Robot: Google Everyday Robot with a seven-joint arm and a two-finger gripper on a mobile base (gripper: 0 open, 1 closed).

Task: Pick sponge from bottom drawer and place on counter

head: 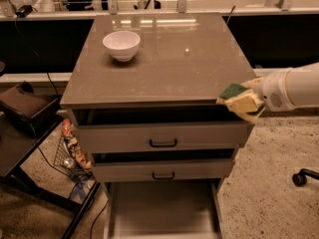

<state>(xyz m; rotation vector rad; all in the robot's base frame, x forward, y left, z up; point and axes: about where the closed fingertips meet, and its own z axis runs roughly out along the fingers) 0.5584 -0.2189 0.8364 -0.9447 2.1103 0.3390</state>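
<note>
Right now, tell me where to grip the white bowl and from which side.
Grip the white bowl by its rim, one finger inside, coming from above: it stands upright and open on the counter, its wall flaring. The gripper, at the counter's front right corner, is shut on the sponge.

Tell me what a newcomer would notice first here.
First, the robot's gripper at the right front corner of the glossy grey-brown counter. It is shut on a small rectangular green-and-yellow sponge at about the height of the counter's edge. Next come the round white bowl near the counter's back left and the wide grey bottom drawer, pulled open at the cabinet's foot.
</note>
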